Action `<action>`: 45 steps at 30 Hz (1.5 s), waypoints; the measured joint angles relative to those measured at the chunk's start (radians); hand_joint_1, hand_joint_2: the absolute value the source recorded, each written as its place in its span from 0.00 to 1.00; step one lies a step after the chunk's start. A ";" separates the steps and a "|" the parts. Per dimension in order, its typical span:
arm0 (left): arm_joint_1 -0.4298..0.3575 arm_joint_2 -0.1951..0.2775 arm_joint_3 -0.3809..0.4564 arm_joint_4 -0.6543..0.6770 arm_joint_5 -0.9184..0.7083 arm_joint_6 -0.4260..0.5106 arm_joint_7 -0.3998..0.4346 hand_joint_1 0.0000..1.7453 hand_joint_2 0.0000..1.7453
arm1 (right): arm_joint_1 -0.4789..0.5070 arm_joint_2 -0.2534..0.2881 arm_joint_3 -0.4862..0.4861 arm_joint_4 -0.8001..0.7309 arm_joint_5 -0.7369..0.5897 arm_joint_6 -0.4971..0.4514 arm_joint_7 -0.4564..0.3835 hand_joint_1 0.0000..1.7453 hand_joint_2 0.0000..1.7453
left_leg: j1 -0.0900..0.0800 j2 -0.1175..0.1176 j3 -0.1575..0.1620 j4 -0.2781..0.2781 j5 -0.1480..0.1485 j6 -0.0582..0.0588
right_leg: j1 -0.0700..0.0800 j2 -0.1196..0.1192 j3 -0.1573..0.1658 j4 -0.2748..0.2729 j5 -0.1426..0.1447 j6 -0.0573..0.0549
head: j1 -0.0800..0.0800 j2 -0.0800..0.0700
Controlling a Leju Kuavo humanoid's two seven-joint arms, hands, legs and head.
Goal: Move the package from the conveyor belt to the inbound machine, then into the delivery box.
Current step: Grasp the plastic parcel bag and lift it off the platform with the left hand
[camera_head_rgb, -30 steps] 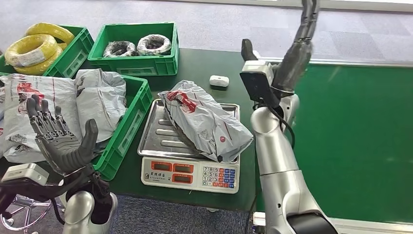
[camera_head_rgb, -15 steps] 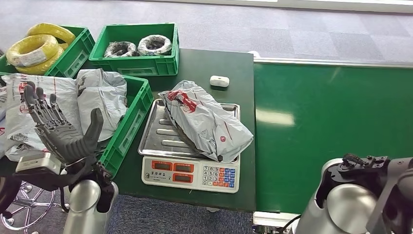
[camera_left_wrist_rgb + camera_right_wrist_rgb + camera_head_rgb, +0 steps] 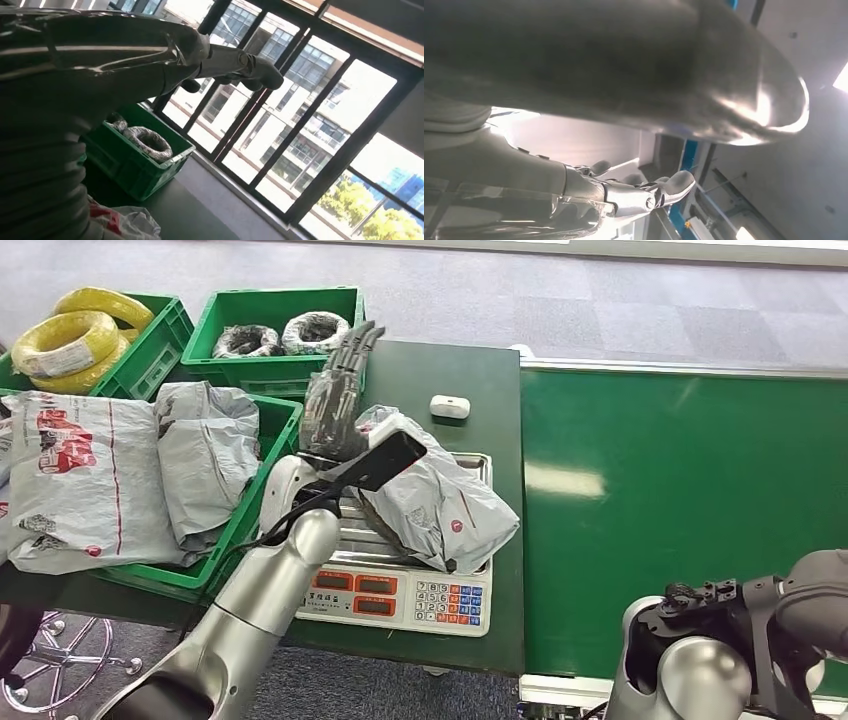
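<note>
Fingers (image 3: pixel 345 360) of the left hand (image 3: pixel 335 405) straight, together, grasping nothing; hand poised above the far end of the grey plastic mailer package (image 3: pixel 430 495), probably lining up a pick. Package lies across the steel-tray weighing scale (image 3: pixel 385 595) on the dark surface (image 3: pixel 440 365), beside the green plastic crate (image 3: pixel 270 475). Right hand (image 3: pixel 644 192): fingers extended, holding nothing.
</note>
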 joint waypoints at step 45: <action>-0.102 -0.065 -0.233 0.625 -0.314 -0.187 0.176 0.95 1.00 | 0.050 0.006 0.045 0.072 -0.014 0.000 -0.002 0.00 0.00 | 0.000 0.000 0.005 0.000 0.000 0.000 | 0.000 0.000 0.006 0.000 -0.001 0.001 | 0.000 0.000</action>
